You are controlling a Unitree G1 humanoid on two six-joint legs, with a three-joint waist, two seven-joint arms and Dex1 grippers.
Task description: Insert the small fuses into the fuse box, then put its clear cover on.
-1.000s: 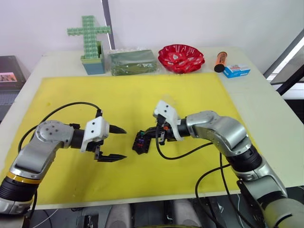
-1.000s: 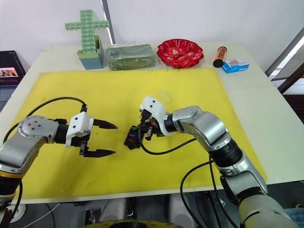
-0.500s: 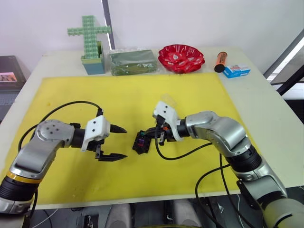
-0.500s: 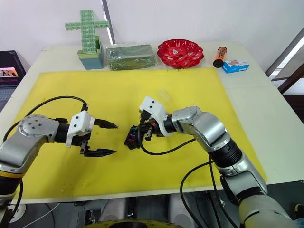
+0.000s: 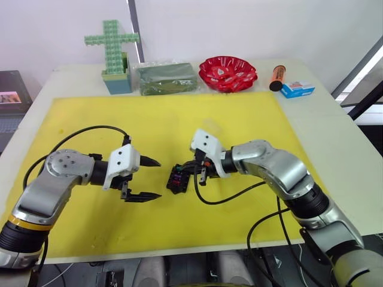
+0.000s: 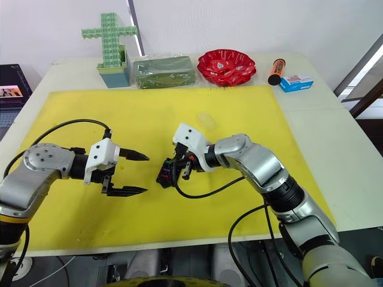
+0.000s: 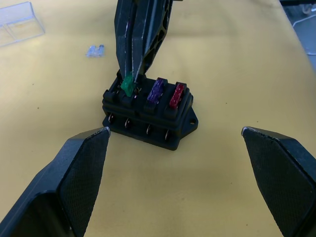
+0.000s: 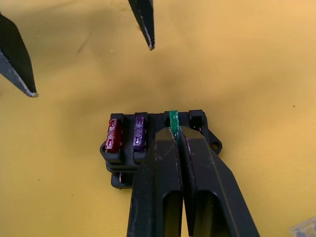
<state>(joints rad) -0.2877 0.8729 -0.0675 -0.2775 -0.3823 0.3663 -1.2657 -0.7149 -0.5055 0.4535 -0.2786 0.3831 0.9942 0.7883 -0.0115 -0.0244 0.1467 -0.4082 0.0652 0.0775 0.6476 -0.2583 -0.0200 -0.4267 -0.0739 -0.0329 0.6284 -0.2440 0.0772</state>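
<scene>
The right arm reaches in across the yellow mat (image 5: 179, 125) with its elbow bent outward, and the right claw (image 8: 176, 129) is pressed together, pinching the green fuse (image 7: 128, 86) by its top edge. The fuse box (image 7: 148, 113) sits on the mat directly under that claw's tips; the green fuse stands tilted in one of its slots, with the purple fuse (image 7: 156, 90) seated in the next slot and the red fuse (image 7: 177, 95) in the one beyond that, while the slot on the green fuse's other side is open. The left arm lies low over the mat, forearm pointing toward the box, and the left claw (image 5: 143, 178) is spread wide, gripping nothing, its tips near the box but apart from it. A second greyish fuse (image 7: 94, 50) lies flat on the mat beyond the box from the left claw, and the clear cover (image 7: 18, 23) rests farther off that same way. Along the far edge of the desk (image 5: 335, 137) a red bowl (image 5: 228, 73) stands, well away from both claws.
</scene>
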